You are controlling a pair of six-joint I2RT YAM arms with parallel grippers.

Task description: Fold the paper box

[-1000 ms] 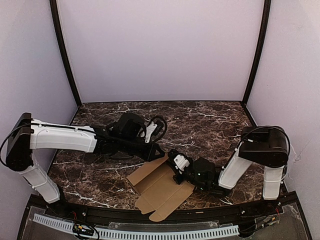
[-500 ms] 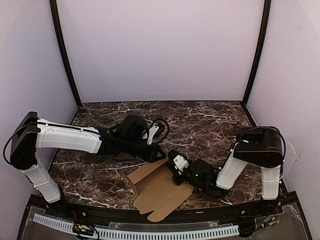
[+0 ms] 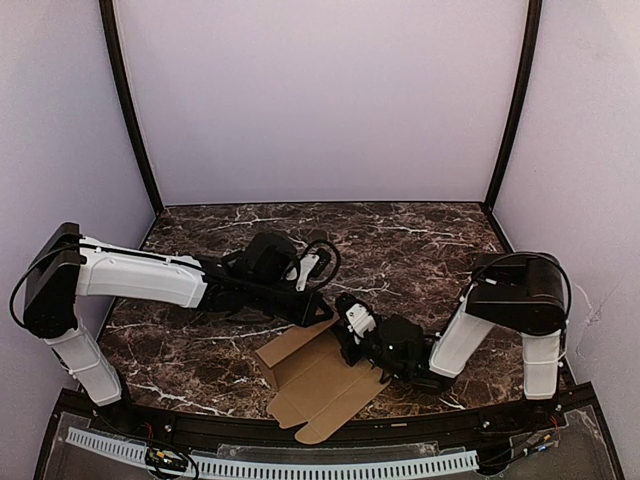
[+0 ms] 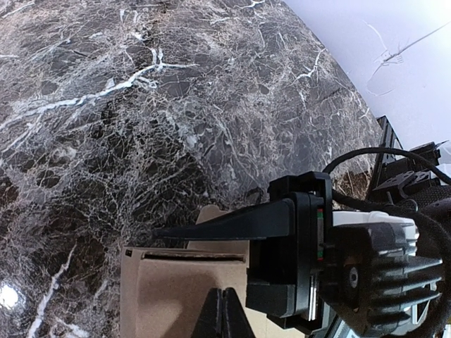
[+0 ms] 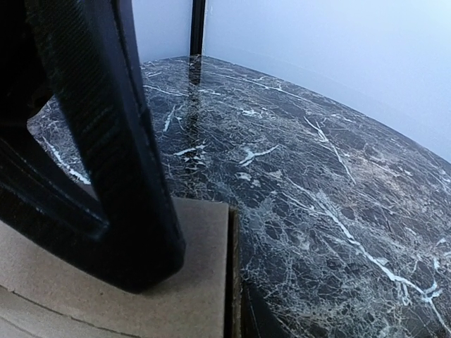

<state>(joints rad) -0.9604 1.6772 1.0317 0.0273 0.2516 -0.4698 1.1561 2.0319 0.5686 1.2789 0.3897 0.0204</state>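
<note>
Left arm [image 3: 140, 275]: reaches rightward from left side over dark marble table [image 3: 430, 245].
Left gripper [image 3: 320, 308]: fingers pressed together, tips at far edge of paper box [image 3: 318, 385]; cannot tell whether cardboard is pinched.
Paper box: tan die-cut sheet, partly folded, on table, near centre.
Right gripper [image 3: 348, 340]: low over sheet's right part, one finger [image 5: 120, 141] against cardboard; claw is partly spread.

one paper box [image 3: 315, 388], one marble table [image 3: 420, 240], two arms [image 3: 140, 278] [image 3: 455, 345].
</note>
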